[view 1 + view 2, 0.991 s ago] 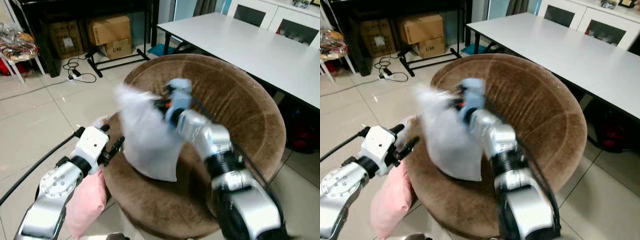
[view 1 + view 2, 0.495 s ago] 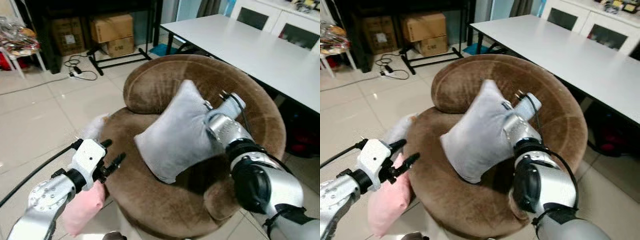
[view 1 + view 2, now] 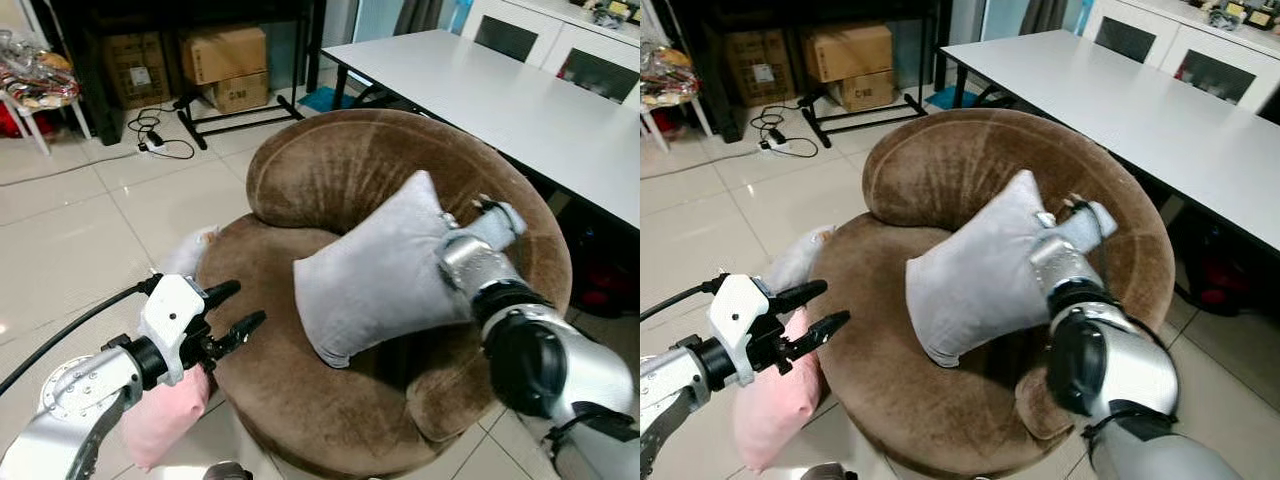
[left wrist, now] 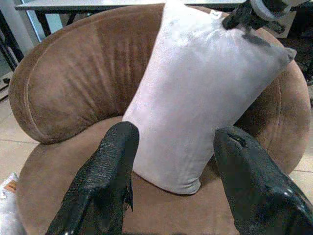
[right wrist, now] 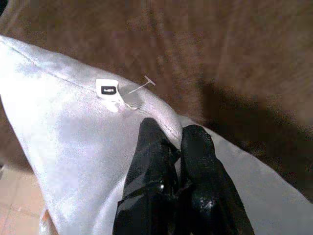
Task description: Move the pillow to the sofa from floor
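Note:
A grey pillow [image 3: 385,270] stands tilted on the seat of the round brown sofa [image 3: 330,170] and leans toward its back. My right gripper [image 5: 168,137] is shut on the pillow's upper seam, close to a small white tag [image 5: 107,90]; from the head it sits at the pillow's right corner [image 3: 447,222]. My left gripper [image 3: 243,306] hangs open by the sofa's front left rim, apart from the pillow, with nothing between its fingers [image 4: 112,161]. A pink pillow [image 3: 170,420] lies on the floor under that arm.
A pale whitish cushion [image 3: 190,255] lies on the tiles left of the sofa. A long white table [image 3: 500,90] runs along the right. Cardboard boxes [image 3: 220,55] and a cable with a power strip [image 3: 160,145] are at the back left. Open tiled floor lies to the left.
The right gripper has swung the grey pillow rightward and down onto the sofa seat, toward the backrest. The left gripper stays open in nearly the same place.

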You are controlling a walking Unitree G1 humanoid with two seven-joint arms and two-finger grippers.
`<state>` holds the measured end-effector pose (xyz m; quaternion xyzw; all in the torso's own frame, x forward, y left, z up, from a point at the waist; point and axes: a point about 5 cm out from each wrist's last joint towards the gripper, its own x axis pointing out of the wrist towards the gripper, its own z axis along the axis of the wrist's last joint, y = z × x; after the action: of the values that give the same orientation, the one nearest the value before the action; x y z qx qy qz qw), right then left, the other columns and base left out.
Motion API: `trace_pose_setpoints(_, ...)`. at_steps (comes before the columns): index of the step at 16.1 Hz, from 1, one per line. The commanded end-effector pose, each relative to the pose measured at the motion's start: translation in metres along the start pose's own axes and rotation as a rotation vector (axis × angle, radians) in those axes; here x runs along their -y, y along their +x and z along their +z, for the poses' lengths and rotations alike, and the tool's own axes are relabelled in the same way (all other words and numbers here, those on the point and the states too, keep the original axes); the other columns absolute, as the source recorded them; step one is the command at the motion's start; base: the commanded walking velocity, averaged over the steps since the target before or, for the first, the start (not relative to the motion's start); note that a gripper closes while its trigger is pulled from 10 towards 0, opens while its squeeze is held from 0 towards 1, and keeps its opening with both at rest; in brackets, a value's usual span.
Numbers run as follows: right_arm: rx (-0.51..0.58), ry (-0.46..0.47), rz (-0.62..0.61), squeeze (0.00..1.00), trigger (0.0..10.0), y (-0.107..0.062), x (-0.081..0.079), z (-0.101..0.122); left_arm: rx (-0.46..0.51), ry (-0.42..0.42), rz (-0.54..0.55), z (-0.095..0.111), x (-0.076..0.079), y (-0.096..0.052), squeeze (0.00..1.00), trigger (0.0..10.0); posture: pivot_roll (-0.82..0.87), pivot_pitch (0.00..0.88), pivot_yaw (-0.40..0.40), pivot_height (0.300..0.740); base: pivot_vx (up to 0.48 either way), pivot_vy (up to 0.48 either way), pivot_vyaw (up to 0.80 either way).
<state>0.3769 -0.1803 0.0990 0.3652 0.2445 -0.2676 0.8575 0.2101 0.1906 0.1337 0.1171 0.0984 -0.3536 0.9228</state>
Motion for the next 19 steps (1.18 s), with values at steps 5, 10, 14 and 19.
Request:
trace_pose_setpoints(5,0.104,0.037,-0.037,0.00,10.0,0.001,0.008,0.032,0.006,0.002,-0.018,0.005,-0.001,-0.003,0.00,10.0,0.11,0.000,-0.124,0.740,0.000,0.000,0.00)
trace_pose_setpoints(10,0.108,0.011,-0.084,0.00,10.0,0.003,0.019,0.034,0.006,-0.002,-0.049,0.005,0.000,0.000,0.00,10.0,0.10,0.000,-0.122,0.740,0.000,0.000,0.00)
trace_pose_setpoints(14,0.141,0.026,-0.055,0.00,10.0,0.002,0.016,0.047,0.014,0.005,-0.052,0.008,-0.004,0.001,0.00,10.0,0.10,0.000,-0.121,0.740,0.000,0.000,0.00)
trace_pose_setpoints(19,0.174,-0.066,0.180,1.00,10.0,0.001,0.004,0.048,0.029,0.009,-0.038,0.009,-0.006,0.004,0.00,10.0,0.09,0.000,-0.118,0.740,0.000,0.000,0.00)
